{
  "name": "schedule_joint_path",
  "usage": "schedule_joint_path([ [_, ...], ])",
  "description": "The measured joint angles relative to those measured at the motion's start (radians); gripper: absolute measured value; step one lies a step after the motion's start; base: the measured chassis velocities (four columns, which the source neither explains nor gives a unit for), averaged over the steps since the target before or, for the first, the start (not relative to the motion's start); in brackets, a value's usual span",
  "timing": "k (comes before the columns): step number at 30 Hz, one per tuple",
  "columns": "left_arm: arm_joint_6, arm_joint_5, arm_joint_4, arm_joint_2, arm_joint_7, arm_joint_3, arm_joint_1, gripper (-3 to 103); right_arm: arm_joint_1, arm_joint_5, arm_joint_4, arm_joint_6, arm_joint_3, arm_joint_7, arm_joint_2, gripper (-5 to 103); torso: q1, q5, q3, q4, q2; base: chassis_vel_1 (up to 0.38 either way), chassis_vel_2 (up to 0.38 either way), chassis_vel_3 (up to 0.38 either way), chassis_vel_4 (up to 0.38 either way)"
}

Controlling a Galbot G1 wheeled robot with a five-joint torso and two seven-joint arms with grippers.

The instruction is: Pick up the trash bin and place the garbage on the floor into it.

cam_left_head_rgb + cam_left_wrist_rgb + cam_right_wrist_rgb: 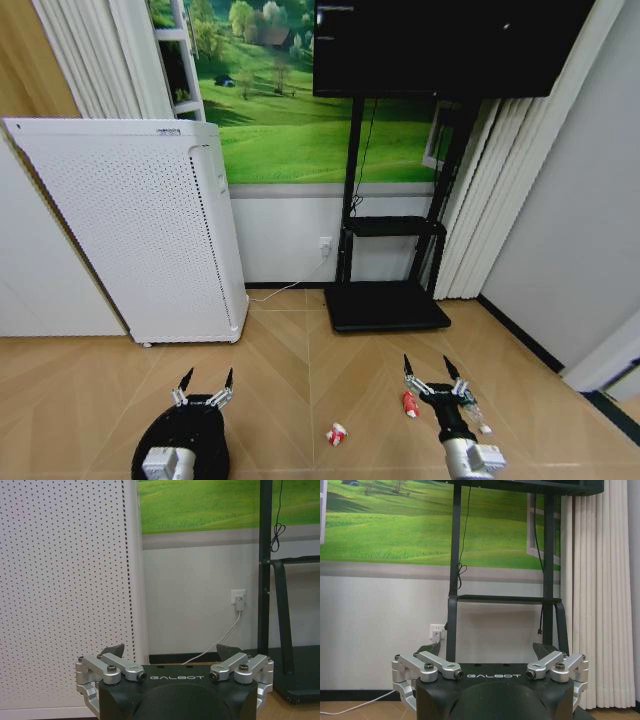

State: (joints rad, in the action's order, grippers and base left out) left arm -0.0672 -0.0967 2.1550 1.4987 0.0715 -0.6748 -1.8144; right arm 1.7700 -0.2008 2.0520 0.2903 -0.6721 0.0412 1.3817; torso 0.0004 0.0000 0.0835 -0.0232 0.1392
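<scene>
The black trash bin [200,440] stands on the herringbone floor [300,390] at the lower left, partly hidden by my left arm. My left gripper [205,384] hangs open over its far rim and holds nothing; the left wrist view shows it [172,652] facing the wall. Three pieces of garbage lie on the floor: a crushed red-and-white can [336,434] in the middle, a small red piece [409,404] and a clear bottle [479,416]. My right gripper [432,372] is open and empty above the floor between those last two, and appears again [485,650] in the right wrist view.
A tall white perforated appliance [140,230] stands against the wall at the left. A black TV stand [385,300] with a screen [440,45] fills the middle back, its base on the floor. A white cable [215,642] runs from a wall socket. Curtains [480,200] hang at the right.
</scene>
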Motion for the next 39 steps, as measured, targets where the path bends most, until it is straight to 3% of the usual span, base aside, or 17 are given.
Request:
schedule_joint_path([
  [5, -0.006, 0.0, -0.002, 0.0, -0.004, -0.004, 0.001, 100, -0.001, 0.0, -0.004, 0.001, 0.0, 0.0, 0.001, 100, 0.0, 0.0, -0.019, -0.0001, -0.02, 0.0, 0.0, 0.0, 0.0],
  [9, -0.027, 0.003, -0.003, 0.0, -0.044, -0.009, 0.007, 100, -0.002, 0.0, -0.006, 0.001, 0.0, 0.0, 0.0, 100, 0.0, 0.0, -0.027, -0.0004, -0.027, 0.0, 0.0, 0.0, 0.0],
  [11, 0.004, 0.014, 0.019, -0.009, -0.11, -0.021, -0.009, 100, -0.003, 0.0, -0.008, 0.001, 0.0, 0.0, -0.001, 100, 0.0, -0.0003, -0.028, -0.0005, -0.028, 0.0, 0.0, 0.0, 0.0],
  [12, 0.004, 0.014, 0.019, -0.009, -0.11, -0.021, -0.009, 100, -0.003, 0.0, -0.008, 0.001, 0.0, 0.0, -0.001, 100, 0.0, -0.0003, -0.028, -0.0005, -0.028, 0.0, 0.0, 0.0, 0.0],
  [13, 0.049, -0.007, 0.048, -0.025, -0.17, -0.029, -0.035, 100, -0.004, -0.001, -0.01, 0.001, 0.0, 0.0, -0.003, 100, 0.0, 0.0, -0.028, -0.0004, -0.028, 0.0, 0.0, 0.0, 0.0],
  [14, 0.049, -0.007, 0.048, -0.025, -0.17, -0.029, -0.035, 100, -0.004, -0.001, -0.01, 0.001, 0.0, 0.0, -0.003, 100, 0.0, 0.0, -0.028, -0.0004, -0.028, 0.0, 0.0, 0.0, 0.0],
  [16, 0.192, -0.136, 0.124, -0.078, -0.327, -0.073, -0.111, 100, -0.006, -0.006, -0.016, 0.002, -0.003, 0.0, -0.005, 100, 0.0, -0.0001, -0.028, -0.0001, -0.027, 0.0, 0.0, 0.0, 0.0],
  [17, 0.192, -0.136, 0.124, -0.078, -0.327, -0.073, -0.111, 100, -0.006, -0.006, -0.016, 0.002, -0.003, 0.0, -0.005, 100, 0.0, -0.0001, -0.028, -0.0001, -0.027, 0.0, 0.0, 0.0, 0.0],
  [18, 0.259, -0.235, 0.167, -0.108, -0.385, -0.116, -0.161, 100, -0.01, -0.01, -0.024, 0.003, -0.005, -0.001, -0.008, 100, 0.0, 0.0, -0.027, -0.0001, -0.026, 0.0, 0.0, 0.0, 0.0],
  [20, 0.318, -0.369, 0.208, -0.139, -0.421, -0.17, -0.221, 100, -0.017, -0.016, -0.036, 0.005, -0.005, -0.002, -0.009, 100, 0.0, -0.0001, -0.026, -0.0002, -0.025, 0.0, 0.0, 0.0, 0.0],
  [21, 0.318, -0.369, 0.208, -0.139, -0.421, -0.17, -0.221, 100, -0.017, -0.016, -0.036, 0.005, -0.005, -0.002, -0.009, 100, 0.0, -0.0001, -0.026, -0.0002, -0.025, 0.0, 0.0, 0.0, 0.0],
  [24, 0.43, -0.688, 0.248, -0.181, -0.478, -0.249, -0.325, 100, -0.027, -0.025, -0.064, 0.016, -0.004, -0.012, -0.007, 100, 0.0, 0.0, -0.025, -0.0001, -0.023, 0.0, 0.0, 0.0, 0.0],
  [25, 0.43, -0.688, 0.248, -0.181, -0.478, -0.249, -0.325, 100, -0.027, -0.025, -0.064, 0.016, -0.004, -0.012, -0.007, 100, 0.0, 0.0, -0.025, -0.0001, -0.023, 0.0, 0.0, 0.0, 0.0],
  [26, 0.474, -0.791, 0.251, -0.187, -0.501, -0.265, -0.35, 100, -0.029, -0.027, -0.077, 0.024, -0.003, -0.017, -0.003, 100, 0.0, -0.0001, -0.025, -0.0002, -0.023, 0.0, 0.0, 0.0, 0.0],
  [30, 0.515, -0.88, 0.251, -0.186, -0.529, -0.272, -0.368, 100, -0.029, -0.03, -0.089, 0.032, -0.003, -0.023, 0.002, 100, 0.0, 0.0001, -0.024, -0.0002, -0.022, 0.0, 0.0, 0.0, 0.0],
  [33, 0.596, -1.045, 0.245, -0.155, -0.61, -0.264, -0.373, 100, -0.024, -0.032, -0.111, 0.053, -0.008, -0.034, 0.014, 100, 0.0, -0.0001, -0.023, -0.0003, -0.021, 0.0, 0.0, 0.0, 0.0],
  [39, 0.624, -1.092, 0.234, -0.145, -0.632, -0.264, -0.376, 100, -0.014, -0.04, -0.117, 0.066, -0.018, -0.038, 0.015, 100, 0.0, -0.0001, -0.022, -0.0002, -0.02, 0.0, 0.0, 0.0, 0.0],
])
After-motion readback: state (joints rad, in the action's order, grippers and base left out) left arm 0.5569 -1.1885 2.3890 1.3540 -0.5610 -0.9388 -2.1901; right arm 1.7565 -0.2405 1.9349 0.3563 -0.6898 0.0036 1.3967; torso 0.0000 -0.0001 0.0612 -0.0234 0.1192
